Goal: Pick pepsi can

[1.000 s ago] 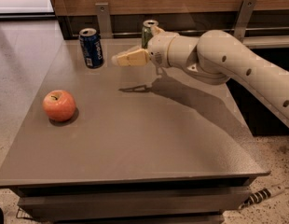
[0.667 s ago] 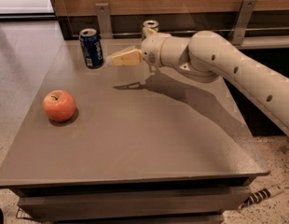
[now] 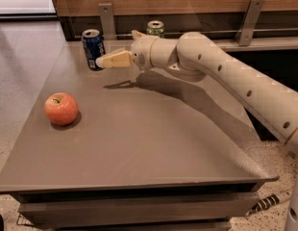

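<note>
The pepsi can [image 3: 93, 48] is dark blue with a silver top. It stands upright near the table's far left corner. My gripper [image 3: 102, 61] reaches in from the right on the cream arm. Its tip sits just right of the can at about mid height, right beside it; I cannot tell if it touches. The gripper hovers above the table and casts a shadow below it.
A red apple [image 3: 61, 109] sits on the left of the grey table [image 3: 139, 143]. A light green can [image 3: 155, 29] stands at the back, behind my arm. A wooden wall with metal brackets [image 3: 106, 18] runs along the table's far edge.
My gripper has moved left, closing the gap to the pepsi can. The green can, earlier partly covered by my wrist, now shows behind the arm.
</note>
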`<state>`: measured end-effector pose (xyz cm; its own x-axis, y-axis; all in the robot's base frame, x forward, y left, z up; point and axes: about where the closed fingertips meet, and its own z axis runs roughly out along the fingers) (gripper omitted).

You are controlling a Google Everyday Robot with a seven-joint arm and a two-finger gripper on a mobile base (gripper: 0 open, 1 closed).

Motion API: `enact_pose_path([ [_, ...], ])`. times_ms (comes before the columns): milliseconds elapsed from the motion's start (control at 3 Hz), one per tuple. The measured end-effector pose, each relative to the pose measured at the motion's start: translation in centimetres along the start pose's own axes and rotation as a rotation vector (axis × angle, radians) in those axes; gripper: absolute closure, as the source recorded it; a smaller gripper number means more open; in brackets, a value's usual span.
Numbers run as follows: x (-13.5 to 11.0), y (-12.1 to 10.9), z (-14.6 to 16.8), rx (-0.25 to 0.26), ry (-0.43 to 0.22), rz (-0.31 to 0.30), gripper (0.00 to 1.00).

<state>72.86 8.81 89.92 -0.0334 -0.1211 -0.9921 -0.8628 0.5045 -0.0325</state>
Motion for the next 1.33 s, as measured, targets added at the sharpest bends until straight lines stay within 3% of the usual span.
enact_pose_path([
  [667, 0.7, 0.2, 4.2, -0.042, -0.008, 0.024, 0.00],
  [1333, 0.1, 0.6, 8.2, -0.072, -0.061, 0.018, 0.00],
])
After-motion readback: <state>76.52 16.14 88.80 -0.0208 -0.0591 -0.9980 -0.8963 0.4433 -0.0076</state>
